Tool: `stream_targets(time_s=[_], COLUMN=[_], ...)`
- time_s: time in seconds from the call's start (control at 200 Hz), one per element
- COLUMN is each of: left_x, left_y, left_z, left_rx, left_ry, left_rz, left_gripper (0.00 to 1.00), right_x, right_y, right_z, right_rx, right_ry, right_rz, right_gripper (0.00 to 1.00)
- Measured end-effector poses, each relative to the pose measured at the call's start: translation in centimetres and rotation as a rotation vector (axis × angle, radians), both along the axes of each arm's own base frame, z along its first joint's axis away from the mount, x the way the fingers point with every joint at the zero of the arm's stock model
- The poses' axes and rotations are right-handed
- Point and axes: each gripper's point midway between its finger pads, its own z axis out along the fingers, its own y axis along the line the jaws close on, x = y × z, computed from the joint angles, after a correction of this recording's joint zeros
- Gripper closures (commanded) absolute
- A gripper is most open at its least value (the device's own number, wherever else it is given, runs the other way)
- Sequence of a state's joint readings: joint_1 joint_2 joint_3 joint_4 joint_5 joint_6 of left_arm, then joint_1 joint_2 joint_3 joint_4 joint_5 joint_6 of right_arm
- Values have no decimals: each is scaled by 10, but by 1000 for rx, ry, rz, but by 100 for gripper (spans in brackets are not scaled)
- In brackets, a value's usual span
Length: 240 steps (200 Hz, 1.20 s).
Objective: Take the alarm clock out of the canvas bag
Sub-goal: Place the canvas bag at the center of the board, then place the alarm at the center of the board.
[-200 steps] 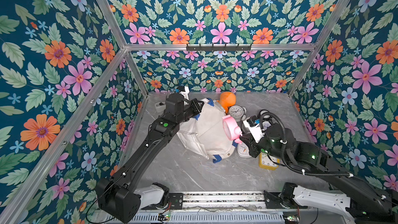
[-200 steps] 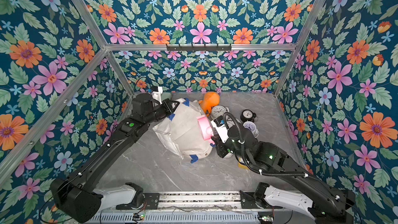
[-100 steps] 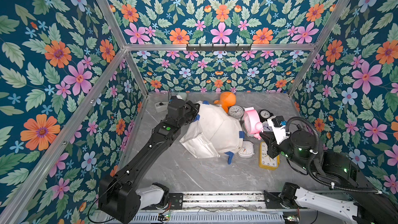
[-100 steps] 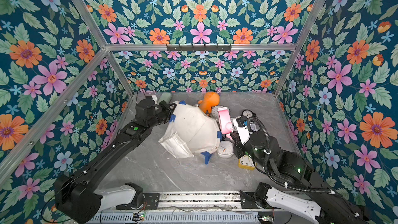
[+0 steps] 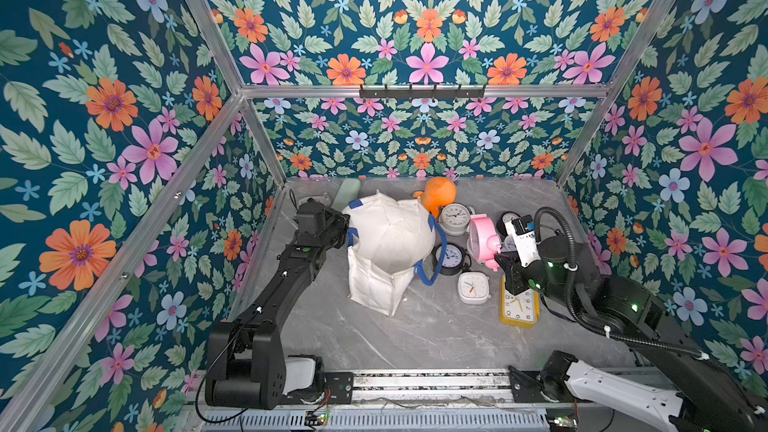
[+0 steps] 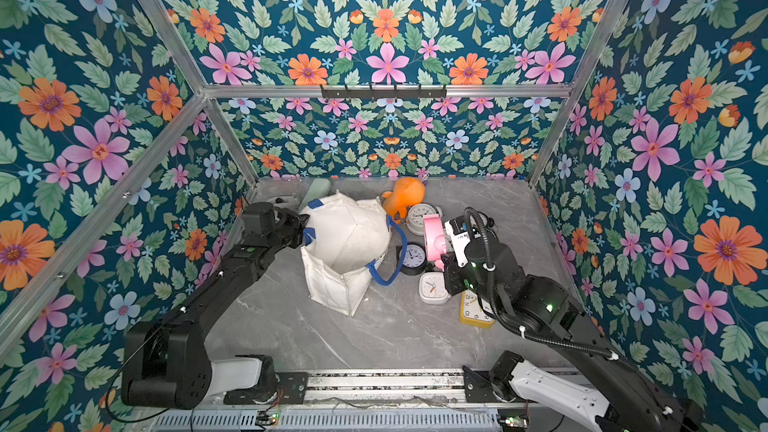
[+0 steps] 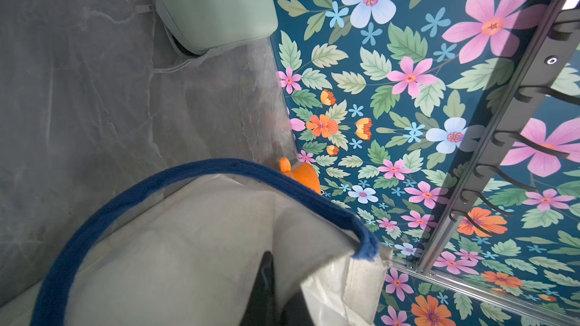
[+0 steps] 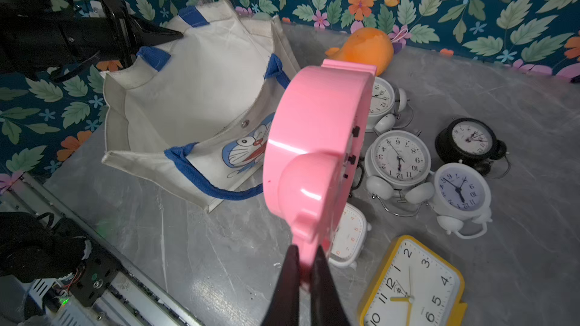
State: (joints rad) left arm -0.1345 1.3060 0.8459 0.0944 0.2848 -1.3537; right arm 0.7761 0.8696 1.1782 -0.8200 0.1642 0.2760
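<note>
The off-white canvas bag (image 5: 390,243) with blue handles stands on the grey table, its mouth up, beside the clocks on the right. My left gripper (image 5: 345,222) is shut on the bag's rim at the far left side; in the left wrist view its fingers (image 7: 266,280) pinch the fabric (image 7: 188,246) below a blue handle. The pink alarm clock (image 5: 482,238) is outside the bag, just right of it, held edge-up over other clocks. My right gripper (image 8: 306,252) is shut on the clock's top. The bag (image 8: 194,95) looks empty inside.
Several clocks crowd the right side: a grey round one (image 5: 455,218), a black one (image 5: 451,257), a white square one (image 5: 473,288) and a yellow one (image 5: 519,305). An orange plush toy (image 5: 438,195) and a green case (image 5: 347,195) sit at the back wall.
My right gripper has carried the pink clock from the bag's mouth rightward over the other clocks. The bag has swung round and been pulled upright, with my left gripper still on its rim.
</note>
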Motion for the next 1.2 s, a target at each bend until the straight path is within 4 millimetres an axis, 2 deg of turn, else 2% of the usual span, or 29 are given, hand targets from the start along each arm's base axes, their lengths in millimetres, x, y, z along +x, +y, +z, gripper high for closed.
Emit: stream_targets(time_s=[0.21,0.38,0.585,0.675,0.765,0.865,0.915,1.005,1.2], left_x=[6,16,19,18,19,17,15,8,-16], left_y=[-2,-11,-14,-11,-2,10,18,33,65], left_z=[-5,0,6,9,21,39,49,65,92], left_rx=[-11,-19,12,38,79,137,177,254,427], left_ry=[-22,-63,-113,-127,-156,-184,-195,-213,-256], left_rz=[-13,-60,-95,-87,-58,-26,-4,38,131], left_gripper=[100,100,100,63,33,11,5,2,4], right_x=[-1,-2,-14,-17,-20,-23,-24,-26,-30], right_y=[18,26,42,49,54,60,63,69,81], right_z=[-29,-54,-87,-99,-111,-122,-126,-133,-148], right_rx=[45,94,142,154,175,194,211,233,284], right_ry=[164,304,483,545,608,660,681,715,799], right_rz=[51,64,116,138,146,166,173,190,217], right_gripper=[100,100,100,100,100,100,100,100,100])
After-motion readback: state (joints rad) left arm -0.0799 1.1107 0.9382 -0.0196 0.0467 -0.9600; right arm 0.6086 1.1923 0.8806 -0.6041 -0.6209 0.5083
